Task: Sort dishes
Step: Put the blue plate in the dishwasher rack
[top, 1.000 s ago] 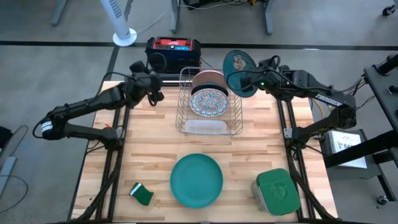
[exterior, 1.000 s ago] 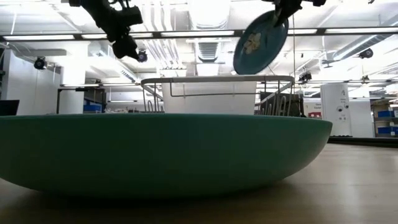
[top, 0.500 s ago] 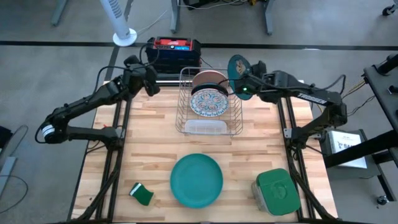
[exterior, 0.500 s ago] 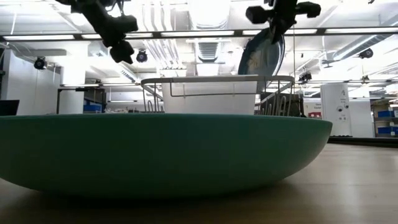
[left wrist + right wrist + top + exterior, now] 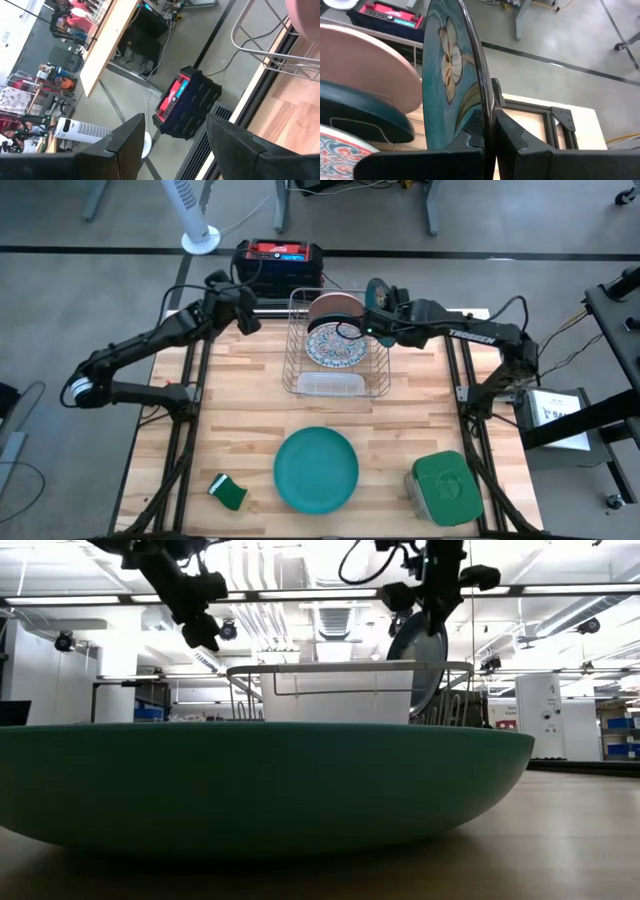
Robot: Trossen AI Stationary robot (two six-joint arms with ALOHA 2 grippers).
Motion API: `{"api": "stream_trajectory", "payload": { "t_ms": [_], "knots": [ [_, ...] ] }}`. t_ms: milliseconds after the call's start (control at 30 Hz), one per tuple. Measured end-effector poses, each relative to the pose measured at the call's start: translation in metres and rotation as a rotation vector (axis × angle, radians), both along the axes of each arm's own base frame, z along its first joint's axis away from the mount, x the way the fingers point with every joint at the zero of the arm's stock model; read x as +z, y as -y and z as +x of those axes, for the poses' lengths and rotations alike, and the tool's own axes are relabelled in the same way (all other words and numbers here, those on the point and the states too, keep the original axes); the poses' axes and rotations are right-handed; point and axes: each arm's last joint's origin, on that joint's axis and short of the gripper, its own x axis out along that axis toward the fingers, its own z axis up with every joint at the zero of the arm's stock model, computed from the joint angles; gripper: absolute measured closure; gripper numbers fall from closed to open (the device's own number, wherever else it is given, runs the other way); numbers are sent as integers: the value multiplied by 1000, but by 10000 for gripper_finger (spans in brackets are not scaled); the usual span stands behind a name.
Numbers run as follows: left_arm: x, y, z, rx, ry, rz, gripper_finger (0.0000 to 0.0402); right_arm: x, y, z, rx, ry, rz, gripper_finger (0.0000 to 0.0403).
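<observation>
Butcher-block table [image 5: 250,395] under a workshop's ceiling lights: the left gripper [image 5: 246,320] hovers with fingers parted and empty beside the far-left corner of the wire dish rack [image 5: 296,385], which holds a salmon-pink plate [image 5: 335,306] and an ornamented white plate [image 5: 330,346] on edge. At the rack's right rim, the right gripper [image 5: 487,131] is clamped on an upright dark teal plate [image 5: 445,80]; a bright teal-green plate [image 5: 316,468] lies flat near the front edge.

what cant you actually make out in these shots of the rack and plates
- Low view: the bright teal-green plate sits right before the camera and hides the tabletop and the lower half of the dish rack.
- High view: whether the dark teal plate held by the right gripper is seated in a slot; arm and plate cover it.
- Right wrist view: the ornamented white plate is cut off by the picture's edge.
- Left wrist view: only a corner of the rack shows.
</observation>
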Motion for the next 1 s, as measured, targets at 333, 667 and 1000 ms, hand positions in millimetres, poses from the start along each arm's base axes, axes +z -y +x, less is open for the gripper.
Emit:
{"api": "stream_trajectory", "payload": {
  "t_ms": [333,667,1000],
  "knots": [
    [-15,-8,11,0,-52,-39,201,-19,4,14,-20,-18,59,400],
    [-30,-15,20,-39,-92,-98,201,-24,3,16,-25,-11,107,400],
    [-33,-17,22,-36,-103,-105,201,-25,2,17,-22,8,163,400]
  ]
}}
